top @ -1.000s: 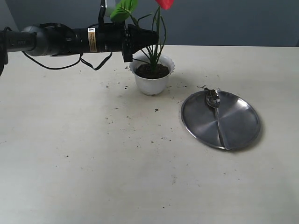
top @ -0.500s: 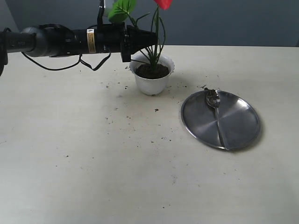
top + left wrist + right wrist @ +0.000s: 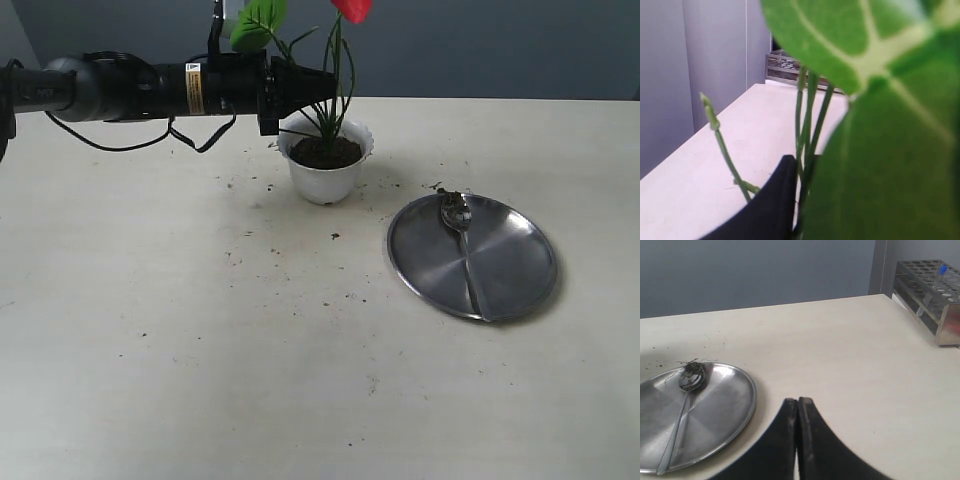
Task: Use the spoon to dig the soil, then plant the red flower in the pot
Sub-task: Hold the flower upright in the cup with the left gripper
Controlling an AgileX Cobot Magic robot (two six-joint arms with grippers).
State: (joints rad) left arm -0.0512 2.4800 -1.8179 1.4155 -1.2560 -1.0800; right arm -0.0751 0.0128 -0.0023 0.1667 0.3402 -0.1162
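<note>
The white pot [image 3: 325,172] stands at the back of the table, dark soil [image 3: 326,152] in its mouth. The red flower [image 3: 352,8] rises from it; its green stems [image 3: 807,120] run between the fingers of my left gripper [image 3: 322,86] [image 3: 802,165], which is shut on them just above the pot. A big green leaf [image 3: 880,125] hides one finger in the left wrist view. The spoon [image 3: 463,245] [image 3: 684,405] lies on the steel plate [image 3: 520,265] with soil crumbs in its bowl. My right gripper [image 3: 798,402] is shut and empty, beside the plate [image 3: 732,405].
Soil crumbs are scattered over the white table [image 3: 250,330] between pot and plate. A metal test-tube rack [image 3: 932,290] stands at the table's far corner in the right wrist view. The right arm does not show in the exterior view.
The left gripper and the flower's leaf have shifted slightly to the left. Pot, plate and spoon have not moved.
</note>
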